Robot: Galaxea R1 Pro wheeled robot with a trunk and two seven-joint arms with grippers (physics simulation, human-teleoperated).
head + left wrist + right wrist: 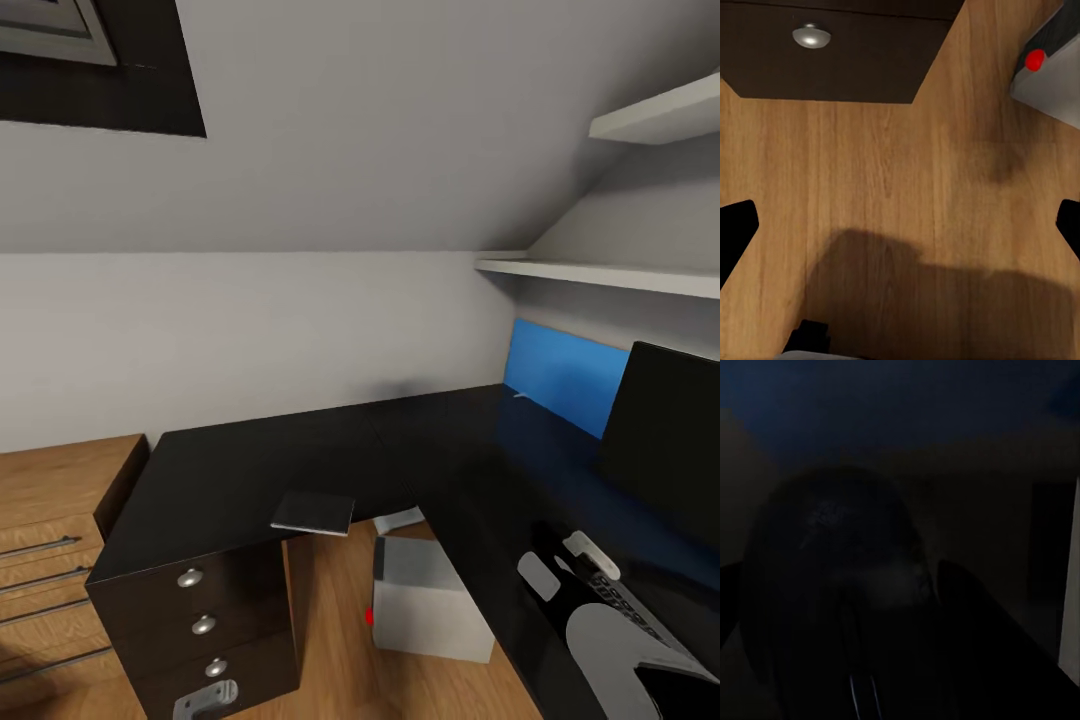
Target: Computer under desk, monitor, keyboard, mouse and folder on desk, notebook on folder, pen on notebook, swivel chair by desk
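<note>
right claw [590,555] hangs low over the near right end of the black worktop [250,470], and its wrist view is nearly black with a rounded dark shape close in front, likely the mouse [832,585]; whether the claw is spread or gripping it i cannot tell. left claw [900,225] is spread wide and holds nothing, down over the wood floor [885,165] just beside the drawer unit [205,620]. notebook [313,512] lies flat at the worktop's inner front edge, up and away from the left claw, its long side along that edge; by my judgement the left arm is the nearer one. computer [425,600] stands on the floor under the worktop. monitor [665,440] stands at the right end.
</note>
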